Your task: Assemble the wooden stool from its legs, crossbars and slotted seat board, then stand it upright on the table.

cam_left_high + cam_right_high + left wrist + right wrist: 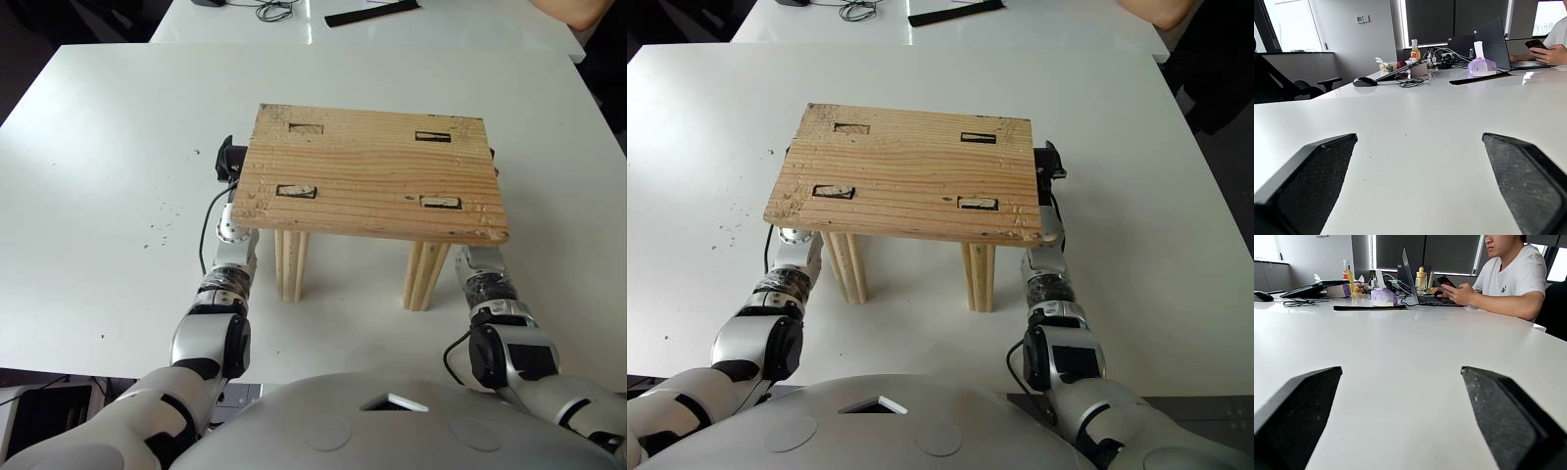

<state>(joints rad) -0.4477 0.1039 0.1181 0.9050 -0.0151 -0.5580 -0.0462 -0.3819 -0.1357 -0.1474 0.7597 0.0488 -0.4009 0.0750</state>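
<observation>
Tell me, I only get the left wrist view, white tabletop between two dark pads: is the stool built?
Observer: Yes, the stool stands upright on its legs on the table.
Visitor: Is the other pincer gripping it?
Observer: No, the right pincer is open, with only bare table between its fingers.
Visitor: Where are the arms?
Observer: The left arm lies at the stool's left side, the right arm at its right.

No legible text (labels included)

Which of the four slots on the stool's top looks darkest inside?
The far slot on the robot's right; the other three show more pale wood filling them.
</observation>
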